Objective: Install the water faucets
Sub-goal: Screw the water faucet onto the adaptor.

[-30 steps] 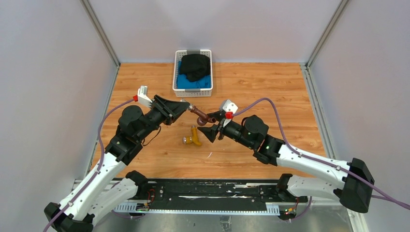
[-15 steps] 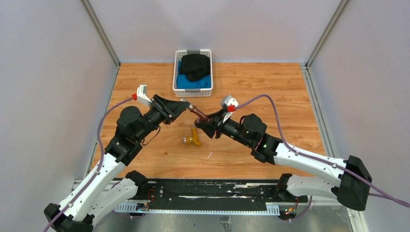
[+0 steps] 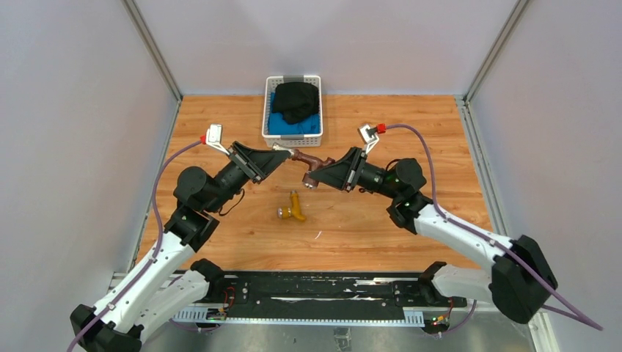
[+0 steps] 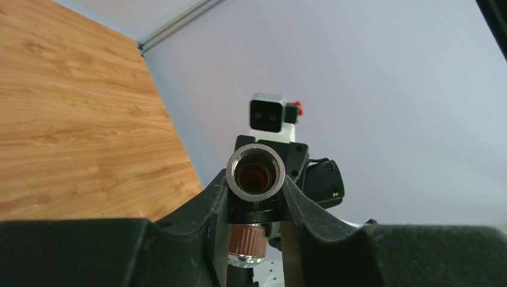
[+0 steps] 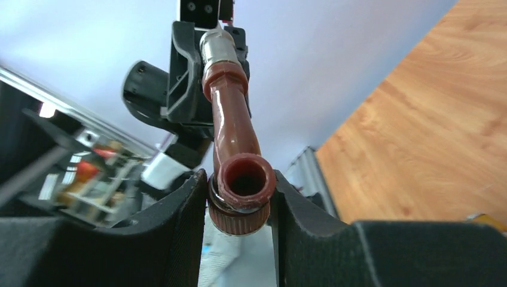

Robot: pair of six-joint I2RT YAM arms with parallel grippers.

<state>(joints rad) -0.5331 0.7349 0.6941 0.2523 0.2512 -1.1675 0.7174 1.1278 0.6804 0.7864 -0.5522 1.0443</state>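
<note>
Reddish-brown, bridging both claws: holding the dark faucet (image 3: 304, 159) aloft over mid-table, clamping its silvery threaded end with the left gripper (image 3: 278, 151), pinching its knob end with the right gripper (image 3: 317, 177). Running its long axis from far-left to near-right, claw to claw. Leaving the brass faucet (image 3: 294, 208) lying on the wooden table (image 3: 411, 147), nearer, roughly midway between arms, probably needing one claw freed first.

Wood-grain tabletop (image 3: 440, 117) w/ pale grey walls (image 3: 73, 147), alu corner posts (image 3: 151, 48).
</note>
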